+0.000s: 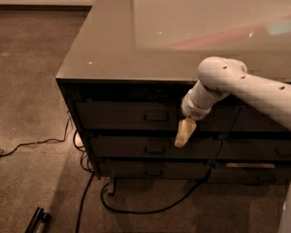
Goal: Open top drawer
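Note:
The top drawer [121, 115] is a wide dark grey-brown front under the counter top, with a small rectangular pull handle [156, 115] at its centre. It stands flush with the cabinet. My gripper [183, 133] hangs from the white arm [242, 84], pointing down, just right of the handle and slightly below it, in front of the drawer's lower right part. It holds nothing that I can see.
Two lower drawers [150, 148] with like handles sit beneath. More drawers [271, 149] lie to the right. The glossy counter top [150, 28] overhangs. Black cables [87, 188] trail on the floor at the cabinet's foot; a dark object [36, 220] lies at bottom left.

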Tool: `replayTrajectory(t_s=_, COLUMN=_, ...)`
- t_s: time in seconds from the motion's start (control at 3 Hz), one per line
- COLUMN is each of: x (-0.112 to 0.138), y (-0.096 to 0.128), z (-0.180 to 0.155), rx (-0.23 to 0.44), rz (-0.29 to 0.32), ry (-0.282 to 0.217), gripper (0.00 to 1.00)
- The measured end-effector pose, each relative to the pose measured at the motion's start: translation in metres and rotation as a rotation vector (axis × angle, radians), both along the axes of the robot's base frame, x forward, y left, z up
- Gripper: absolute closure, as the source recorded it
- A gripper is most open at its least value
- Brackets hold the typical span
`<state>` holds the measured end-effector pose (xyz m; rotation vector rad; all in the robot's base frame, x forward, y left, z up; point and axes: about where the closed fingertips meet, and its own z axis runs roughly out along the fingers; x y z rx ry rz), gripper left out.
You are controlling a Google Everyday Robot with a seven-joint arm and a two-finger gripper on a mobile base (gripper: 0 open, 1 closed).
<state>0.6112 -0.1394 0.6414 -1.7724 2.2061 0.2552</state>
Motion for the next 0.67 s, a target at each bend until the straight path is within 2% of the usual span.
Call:
replayTrajectory(t_s=0.33, x=-0.0298, y=-0.0048, z=-0.0051, rx=0.005, rz=0.086, ry=0.045, gripper=0.41)
replayTrajectory(t_s=0.67, x=-0.0297, y=-0.0048, z=-0.0016, rx=0.005, rz=0.086, ry=0.045, gripper=0.64)
